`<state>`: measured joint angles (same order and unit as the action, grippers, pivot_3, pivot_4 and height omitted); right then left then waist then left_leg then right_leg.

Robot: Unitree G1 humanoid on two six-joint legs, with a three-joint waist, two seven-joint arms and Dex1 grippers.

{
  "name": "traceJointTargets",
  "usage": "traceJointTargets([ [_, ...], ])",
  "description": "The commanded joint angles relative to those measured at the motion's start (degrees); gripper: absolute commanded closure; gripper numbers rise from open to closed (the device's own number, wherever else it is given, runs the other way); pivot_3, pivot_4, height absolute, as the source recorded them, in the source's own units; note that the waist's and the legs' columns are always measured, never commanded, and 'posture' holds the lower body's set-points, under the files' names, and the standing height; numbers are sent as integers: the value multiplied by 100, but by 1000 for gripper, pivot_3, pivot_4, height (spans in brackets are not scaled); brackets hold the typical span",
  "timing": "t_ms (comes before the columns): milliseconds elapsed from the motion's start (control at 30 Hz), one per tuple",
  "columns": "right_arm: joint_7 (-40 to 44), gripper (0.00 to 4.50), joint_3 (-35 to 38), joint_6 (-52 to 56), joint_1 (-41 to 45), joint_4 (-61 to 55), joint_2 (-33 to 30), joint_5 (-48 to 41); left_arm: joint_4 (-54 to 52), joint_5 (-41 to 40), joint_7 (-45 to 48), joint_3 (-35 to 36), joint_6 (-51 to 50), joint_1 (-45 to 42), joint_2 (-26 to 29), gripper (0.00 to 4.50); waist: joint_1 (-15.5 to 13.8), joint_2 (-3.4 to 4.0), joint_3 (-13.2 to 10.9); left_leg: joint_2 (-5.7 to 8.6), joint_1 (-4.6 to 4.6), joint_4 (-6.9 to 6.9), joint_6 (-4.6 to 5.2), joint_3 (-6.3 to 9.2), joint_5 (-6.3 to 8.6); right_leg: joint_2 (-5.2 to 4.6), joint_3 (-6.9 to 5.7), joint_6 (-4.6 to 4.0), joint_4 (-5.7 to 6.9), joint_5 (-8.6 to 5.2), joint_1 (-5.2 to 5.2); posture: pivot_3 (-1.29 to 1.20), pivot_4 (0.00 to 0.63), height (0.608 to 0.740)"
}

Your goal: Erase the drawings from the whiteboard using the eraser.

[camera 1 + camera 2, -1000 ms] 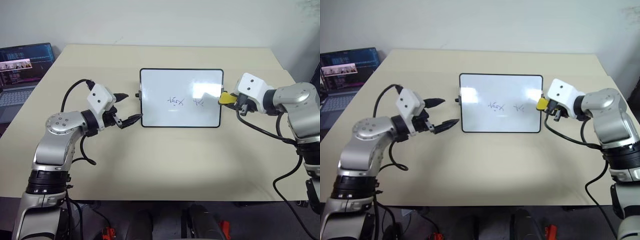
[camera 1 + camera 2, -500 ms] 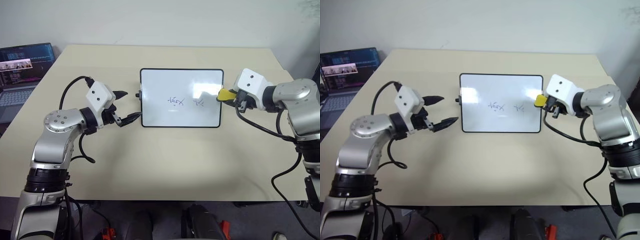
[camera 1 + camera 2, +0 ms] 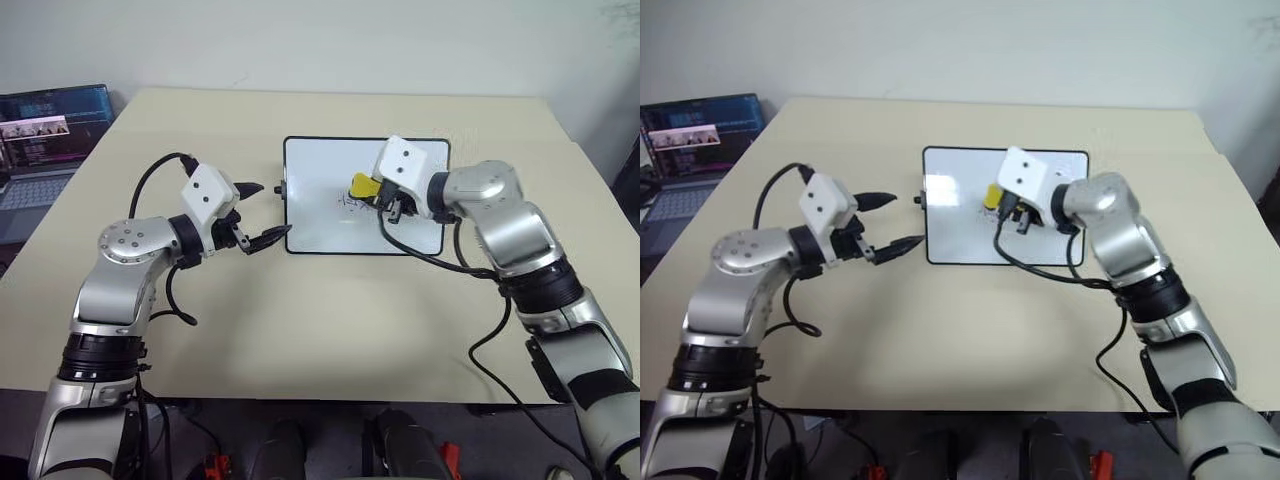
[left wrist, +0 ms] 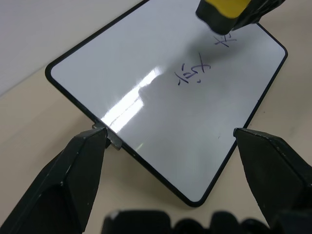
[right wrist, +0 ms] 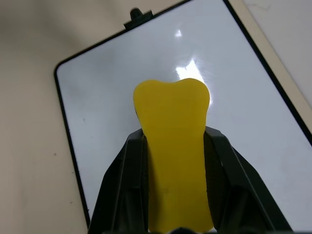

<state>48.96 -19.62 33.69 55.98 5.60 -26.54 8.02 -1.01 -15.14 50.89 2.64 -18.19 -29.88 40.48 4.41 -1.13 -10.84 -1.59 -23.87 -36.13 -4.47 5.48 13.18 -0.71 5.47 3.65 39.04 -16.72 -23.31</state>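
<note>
The right pincer [image 3: 383, 196] pinches the bright yellow oblong eraser [image 3: 364, 187] over the glossy white black-framed whiteboard [image 3: 320, 225] on the beige table [image 3: 330, 330], above the dark scribbled drawings [image 4: 194, 73]. The left pincer [image 3: 262, 214] (fingers spread) sits at the board's left edge. Best to press flat and wipe across each mark while that edge is braced.

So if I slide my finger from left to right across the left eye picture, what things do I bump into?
Laptop → left gripper → whiteboard → eraser, held by the right gripper.

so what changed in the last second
The right gripper, shut on the eraser, swung from the whiteboard's right edge in over the drawings. The left gripper stayed open at the left edge; two marks still show.
</note>
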Motion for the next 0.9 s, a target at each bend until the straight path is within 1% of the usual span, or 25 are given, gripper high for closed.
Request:
traceJointTargets([
  [33,-327,3381,-40,-107,301,444,71,269,3,20,53,47,149,-46,52,0,-7,0,0,3,0,0,-1,-1,0,-2,1,0,0,0,0,0,150,740],
  [133,-715,3381,20,-294,580,1062,415,325,41,-1,78,95,153,-126,79,0,29,0,0,3,2,1,-3,-1,-2,-2,1,0,3,0,0,0,150,740],
  [233,-1103,3381,-85,-542,799,1688,569,593,41,7,100,106,164,-115,98,0,70,0,0,2,2,2,-5,-1,-3,-1,2,0,5,0,-1,0,150,740],
  [300,-1180,3381,-143,-635,858,1911,639,675,37,13,99,111,170,-105,94,0,67,0,0,2,3,3,-6,-1,-3,-1,2,0,4,0,-1,0,150,740],
  [433,-676,3381,-614,-493,678,1855,651,883,-46,-12,52,148,142,-53,87,0,78,1,1,2,2,3,-5,0,-3,-1,2,0,4,0,-1,0,150,740],
  [567,152,3381,-1138,-490,204,1267,277,1061,-143,-64,23,212,87,24,104,0,66,0,3,2,5,0,-5,3,-3,-1,-1,0,8,0,3,0,150,740],
  [667,341,3381,-1212,-446,68,1024,126,1125,-187,-73,10,227,61,61,115,0,62,0,3,3,7,-6,-6,6,-4,-1,-2,0,13,0,7,0,150,740],
  [800,-45,3381,-982,-368,292,1376,261,1209,-200,-69,-7,213,42,68,102,0,59,0,3,4,10,-31,-11,10,-8,1,-2,0,48,0,7,0,150,740],
  [900,-852,3381,-605,-332,715,2005,465,1264,-206,-71,-14,192,19,50,87,0,71,0,3,4,13,-64,-12,15,-9,7,0,0,86,0,7,0,150,740],
])
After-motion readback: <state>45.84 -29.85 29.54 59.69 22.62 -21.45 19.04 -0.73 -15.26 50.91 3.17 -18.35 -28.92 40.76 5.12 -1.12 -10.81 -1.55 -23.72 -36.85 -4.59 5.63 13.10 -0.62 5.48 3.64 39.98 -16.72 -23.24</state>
